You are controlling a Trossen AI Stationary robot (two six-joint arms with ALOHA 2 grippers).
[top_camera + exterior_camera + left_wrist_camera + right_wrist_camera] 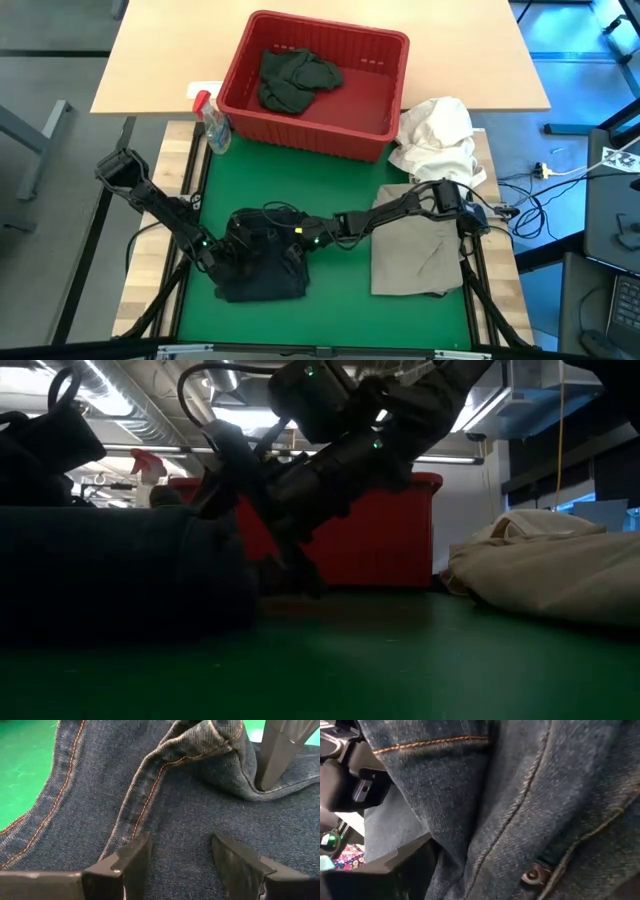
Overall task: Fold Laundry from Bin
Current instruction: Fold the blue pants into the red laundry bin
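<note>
A green mat (330, 300) covers the near half of the table, and on it, toward the left, lies a dark blue denim garment with orange stitching (262, 258), bunched into a rough heap. Both dark robot arms meet over this heap, one from each side. The left gripper (222, 262) is at the heap's left edge, and the right gripper (303, 236) reaches in at its upper right edge, so the denim lies directly between the two and neither is clearly nearer. The heap's long axis cannot be told; it is too crumpled. Beyond the mat, at the far side of the table, stands the red rectangular plastic basket with ribbed sides (380, 50), holding one more dark crumpled garment (295, 80). Beneath the right arm, a khaki-beige garment (415, 250) lies flat and folded on the mat, well apart from the denim. In the left wrist view, the left gripper's fingers (132, 862) stand apart with denim spread flat under and between them, a raised orange-stitched seam running close by one finger; they look open and not pinching a fold. In the right wrist view, denim with a metal rivet (532, 875) fills the frame right against the right gripper, whose jaws are wide; whether they hold cloth cannot be told. The next grip probably depends on finding an edge or seam in the heap.
</note>
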